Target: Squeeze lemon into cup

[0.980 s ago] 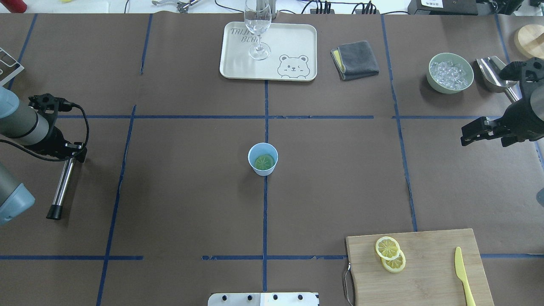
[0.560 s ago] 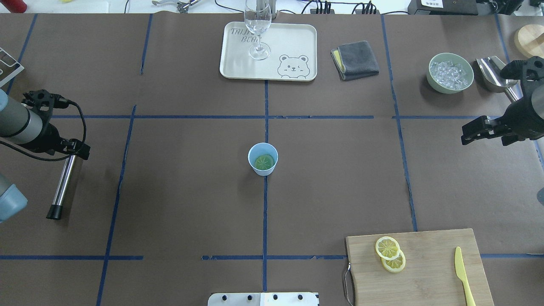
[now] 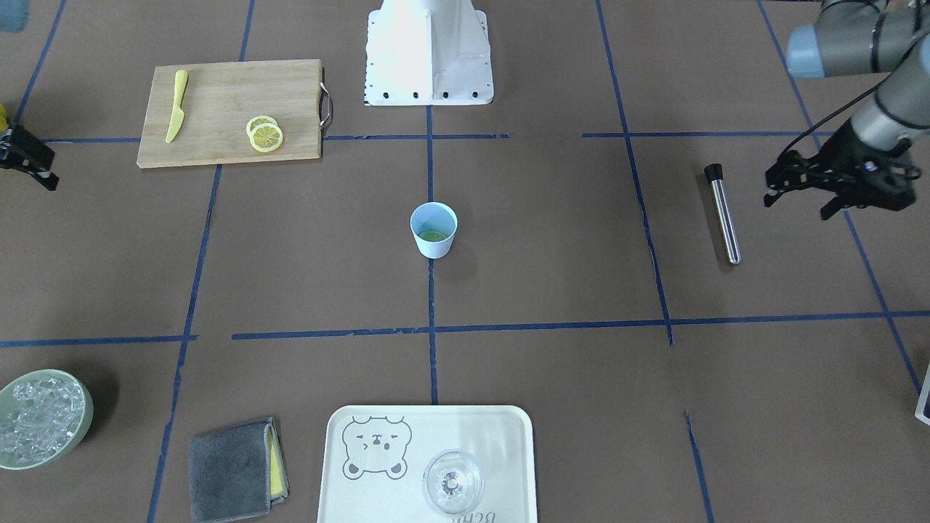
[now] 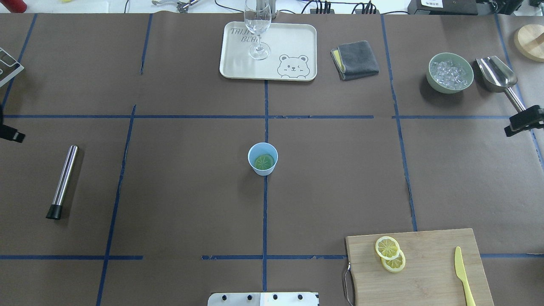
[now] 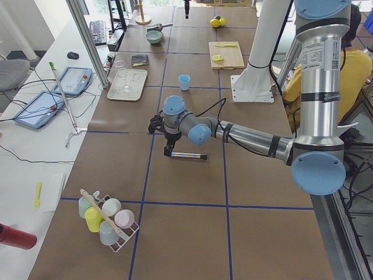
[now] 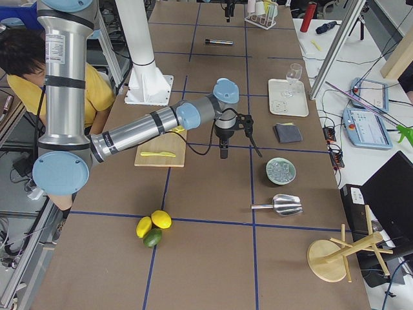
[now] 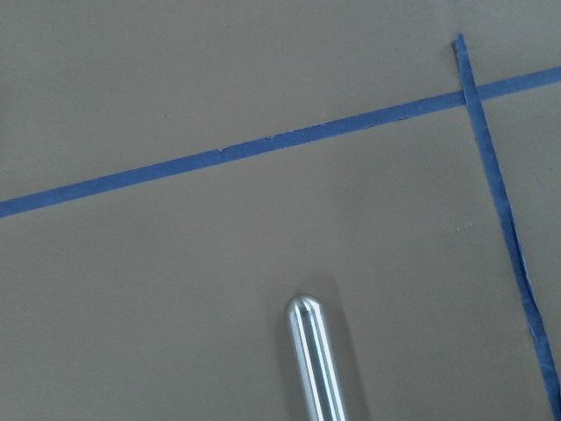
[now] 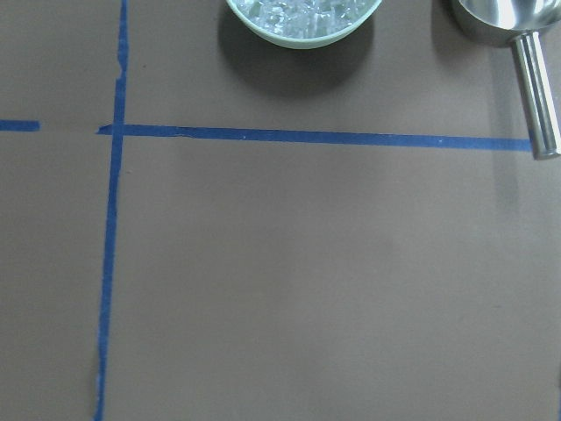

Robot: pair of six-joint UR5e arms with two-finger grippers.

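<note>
Lemon (image 4: 264,162) lies in cup (image 4: 263,173) at centre; left gripper (image 3: 797,205) hangs spread, empty; right gripper (image 4: 522,124) at right edge, cannot tell.

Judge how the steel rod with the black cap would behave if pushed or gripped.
The steel rod lies flat on the table; being round, it would probably roll if pushed sideways. Its polished surface looks slippery to grip. It appears rigid, unlikely to bend.
</note>
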